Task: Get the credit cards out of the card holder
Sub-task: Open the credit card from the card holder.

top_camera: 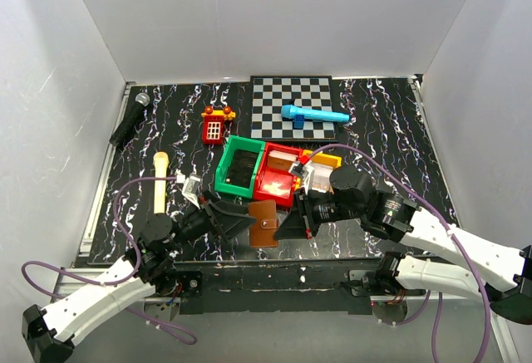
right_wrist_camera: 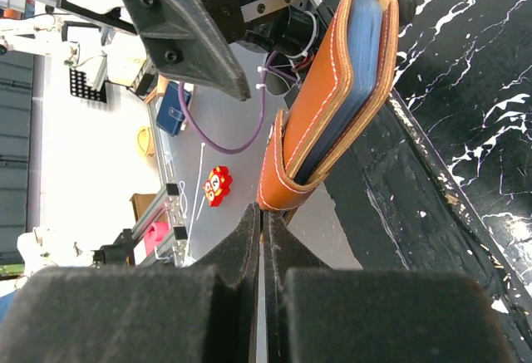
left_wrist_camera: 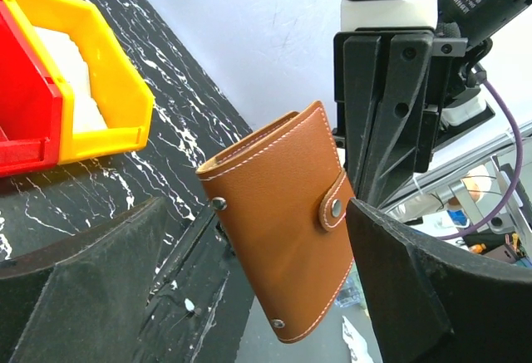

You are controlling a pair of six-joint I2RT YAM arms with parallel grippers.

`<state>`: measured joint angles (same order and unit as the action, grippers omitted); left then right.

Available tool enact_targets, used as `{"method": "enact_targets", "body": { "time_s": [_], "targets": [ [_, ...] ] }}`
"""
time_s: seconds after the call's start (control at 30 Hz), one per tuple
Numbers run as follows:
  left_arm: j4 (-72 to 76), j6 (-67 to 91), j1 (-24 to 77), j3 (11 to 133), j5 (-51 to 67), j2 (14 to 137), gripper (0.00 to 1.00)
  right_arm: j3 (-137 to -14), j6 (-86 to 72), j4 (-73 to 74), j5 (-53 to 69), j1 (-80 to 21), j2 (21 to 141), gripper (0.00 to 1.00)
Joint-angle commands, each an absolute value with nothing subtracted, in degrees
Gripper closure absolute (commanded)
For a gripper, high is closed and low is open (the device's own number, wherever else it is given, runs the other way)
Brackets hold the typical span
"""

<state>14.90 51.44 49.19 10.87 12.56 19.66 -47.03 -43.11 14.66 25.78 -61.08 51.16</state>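
Card holder [left_wrist_camera: 283, 230] snapped shut, cards hidden inside

Blue microphone [top_camera: 313, 115] on checkerboard [top_camera: 270, 97]; green bin [top_camera: 223, 169] touching red bin [top_camera: 269, 191].

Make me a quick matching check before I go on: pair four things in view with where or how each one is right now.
Things:
1. card holder
2. blue toy microphone
3. black microphone
4. green bin

Places or states:
A. lying on the checkerboard
B. right beside the red bin, on its left in the top view
C. folded shut, held above the near edge of the table
D. at the far left corner

Pairs: 1-C, 2-A, 3-D, 4-B
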Motion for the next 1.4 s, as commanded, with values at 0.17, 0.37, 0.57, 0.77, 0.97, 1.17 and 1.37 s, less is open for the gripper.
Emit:
{"method": "enact_targets", "body": {
  "time_s": [0.17, 0.37, 0.57, 0.77, 0.97, 1.17, 1.37],
  "targets": [
    [29.2, 53.9, 48.3, 8.2, 20.8, 24.3, 0.17, -46.8, -44.1, 6.2, 30.1, -60.8, 50.9, 0.99],
    [36.1, 56.9, 47.1, 5.6, 22.8, 23.5, 0.23, -46.4, -44.5, 5.6, 30.1, -60.8, 50.2, 0.99],
    [37.8, 57.9, 46.3, 5.6, 23.6, 22.9, 0.38, -45.5, -44.3, 5.8, 29.7, -60.8, 50.3, 0.99],
    [38.2, 58.4, 46.2, 6.0, 24.1, 22.8, 0.53, -44.6, -44.1, 5.7, 29.3, -60.7, 50.4, 0.99],
    [37.8, 59.0, 46.1, 5.5, 23.4, 22.0, 0.59, -43.7, -44.3, 6.0, 28.8, -60.0, 50.1, 0.99],
    [36.7, 58.8, 46.1, 6.2, 24.1, 22.8, 0.72, -43.4, -44.6, 6.1, 28.8, -59.5, 50.1, 0.99],
    [34.2, 57.9, 46.1, 8.3, 25.2, 24.9, 0.85, -47.2, -42.7, 10.9, 27.8, -59.5, 51.6, 0.99]
  ]
}}
